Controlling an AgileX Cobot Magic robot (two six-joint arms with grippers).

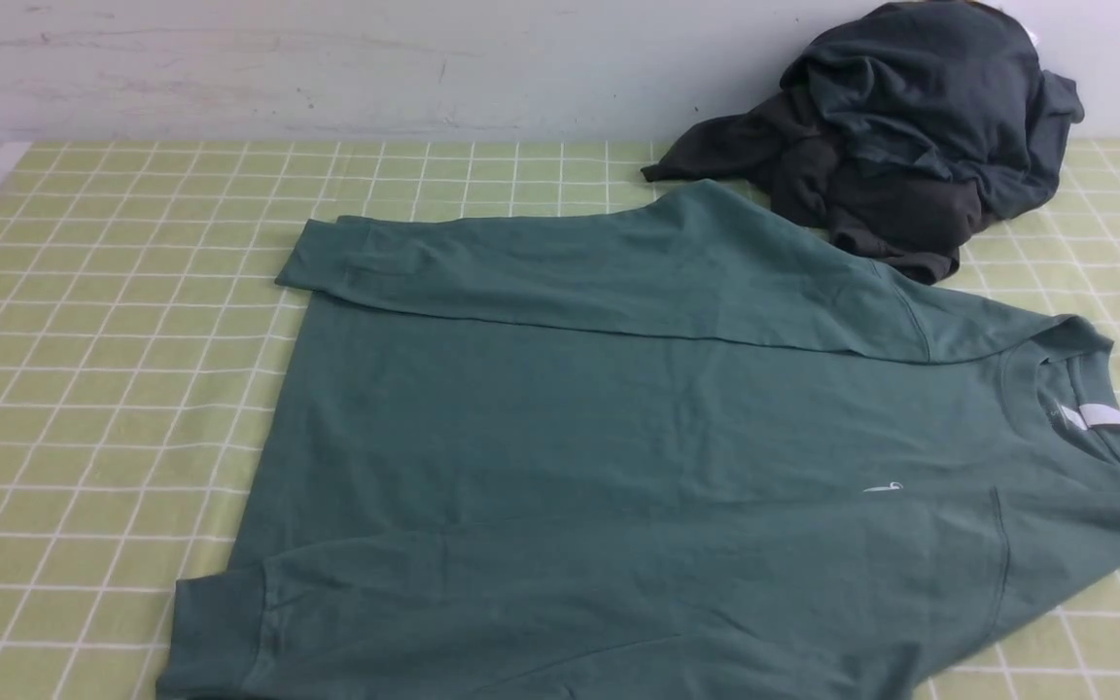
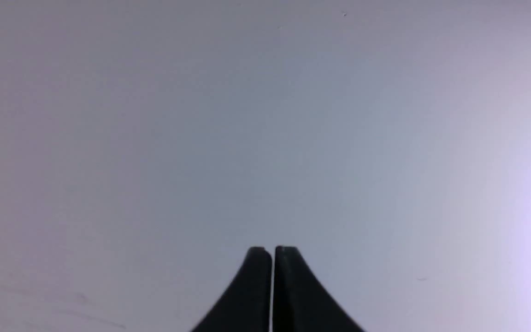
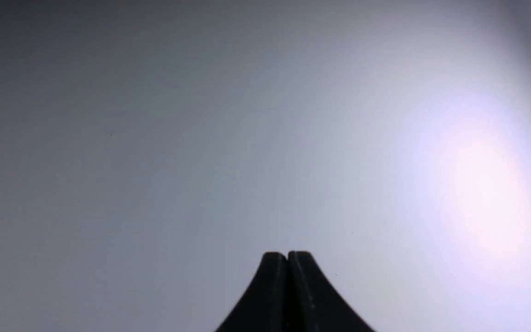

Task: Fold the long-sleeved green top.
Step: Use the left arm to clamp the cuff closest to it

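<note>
Left end effector (image 2: 273,250) and right end effector (image 3: 287,253) both sit closed.

Muted teal-green long-sleeved top (image 1: 618,437), white neck label (image 1: 1104,416), yellow-green white-checked tablecloth (image 1: 113,340), charcoal-grey clothes heap (image 1: 910,126) beyond the top
</note>
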